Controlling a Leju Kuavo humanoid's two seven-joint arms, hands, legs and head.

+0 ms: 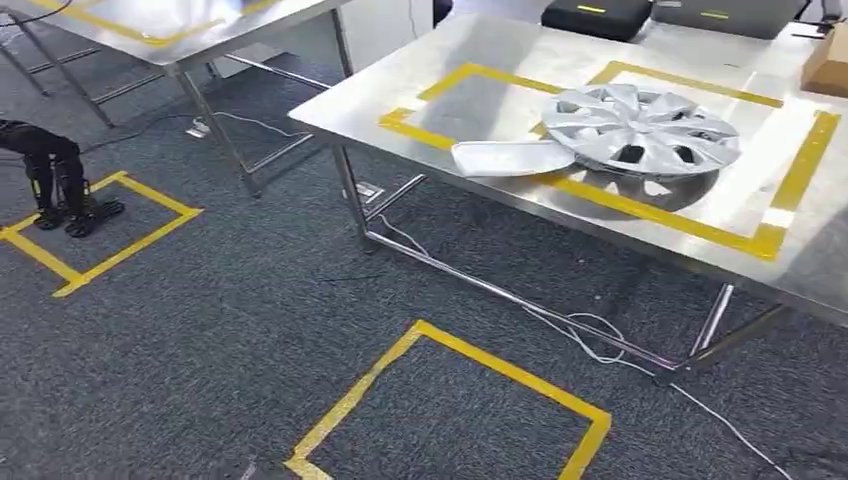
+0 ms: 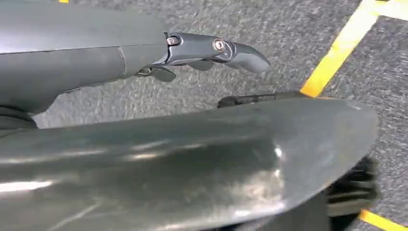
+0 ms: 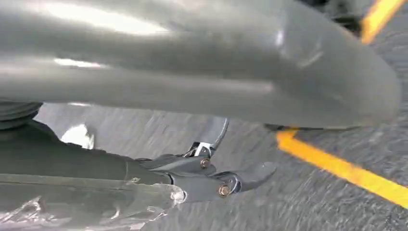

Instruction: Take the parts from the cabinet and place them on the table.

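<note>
A silver hubcap [image 1: 640,130] lies on the steel table [image 1: 400,95] inside a yellow tape frame. A flat silver part [image 1: 510,157] lies against its near left side, across the tape. My left hand [image 2: 211,50] hangs over grey carpet with its fingers stretched out and nothing in them. My right hand [image 3: 211,180] also hangs over the carpet, one finger straight and another bent at its tip joint, holding nothing. The thin shiny curved piece there is the tip of the bent finger.
A second steel table [image 1: 200,30] stands at the far left. Yellow tape squares [image 1: 450,350] mark the carpet. A black legged device [image 1: 60,185] stands in the left square. White cables [image 1: 600,340] trail under the table. Black cases [image 1: 595,15] and a cardboard box [image 1: 830,60] sit at its back.
</note>
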